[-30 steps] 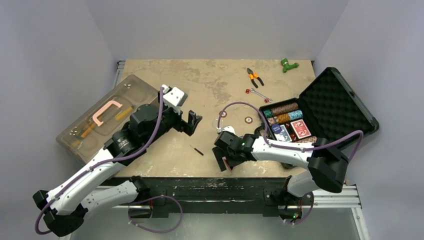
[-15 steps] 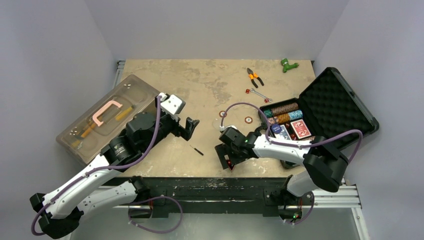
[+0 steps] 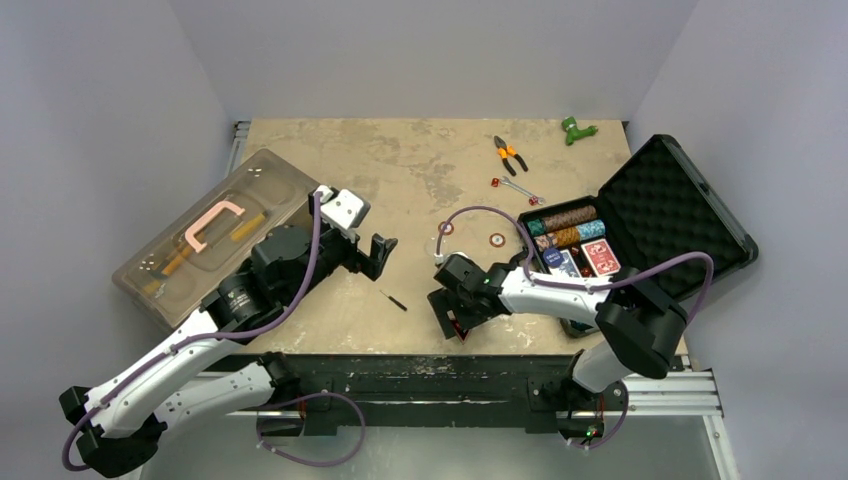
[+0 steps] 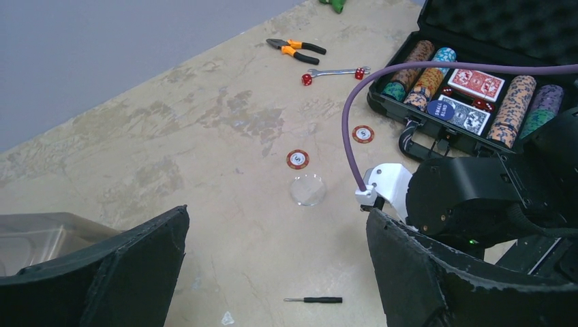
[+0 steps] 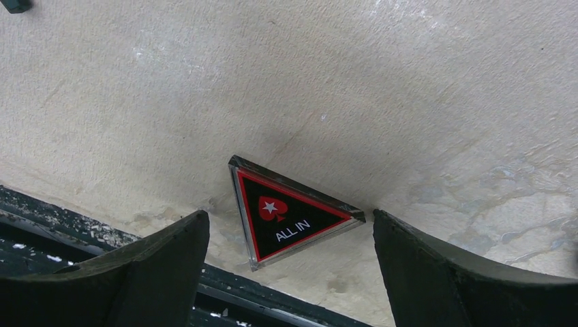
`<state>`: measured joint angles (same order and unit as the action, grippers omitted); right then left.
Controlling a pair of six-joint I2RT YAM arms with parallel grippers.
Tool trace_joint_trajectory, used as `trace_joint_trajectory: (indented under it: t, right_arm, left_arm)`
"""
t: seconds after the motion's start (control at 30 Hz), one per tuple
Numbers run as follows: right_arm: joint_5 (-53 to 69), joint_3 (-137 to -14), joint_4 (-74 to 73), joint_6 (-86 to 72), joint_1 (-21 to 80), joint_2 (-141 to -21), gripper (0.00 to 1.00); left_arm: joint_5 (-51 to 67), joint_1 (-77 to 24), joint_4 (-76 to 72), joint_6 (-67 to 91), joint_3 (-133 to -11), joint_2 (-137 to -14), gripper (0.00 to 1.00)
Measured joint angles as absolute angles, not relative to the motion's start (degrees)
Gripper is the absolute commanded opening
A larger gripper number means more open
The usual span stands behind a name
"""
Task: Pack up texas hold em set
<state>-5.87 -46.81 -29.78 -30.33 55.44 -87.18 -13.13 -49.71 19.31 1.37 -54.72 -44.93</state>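
Observation:
The black foam-lined case lies open at the right, with rows of striped chips and red and blue card decks inside. Two loose chips and a clear disc lie on the table left of it. My right gripper hangs open at the table's front edge, its jaws on either side of a black triangular "ALL IN" token; the right finger is almost at the token's corner. My left gripper is open and empty above bare table.
A translucent brown toolbox with a pink handle sits at the left. Orange pliers, a wrench, red dice and a green toy lie at the back. A small black screwdriver lies between the arms.
My right gripper's jaws have narrowed a little around the triangular token and its arm has shifted slightly. The left arm drew back a little at first, then held still.

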Motion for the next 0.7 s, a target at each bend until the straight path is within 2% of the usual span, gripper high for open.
trace_joint_trajectory:
  t: [0.1,0.37,0.57,0.7]
  right_arm:
    - [-6.0,-47.1,-30.0,-30.2,55.4,-87.5,0.85]
    - [-7.2,-50.1,-33.3,-28.6,55.5,-90.6,0.73]
    - [-7.7,-50.2,-33.6,-28.2,55.5,-90.8,0.71]
    - [-7.8,-51.4,-34.6,-27.9,55.5,-91.9,0.66]
  left_arm:
    - [-13.4,-50.0,19.3,1.2,-54.7,-44.8,0.98]
    - [-13.5,-50.1,19.3,0.1,-54.5,-44.8,0.98]
    - [-13.6,-50.3,19.3,-0.3,-54.5,-44.8,0.98]
    - [-13.6,-50.3,19.2,-0.3,-54.5,-44.8,0.98]
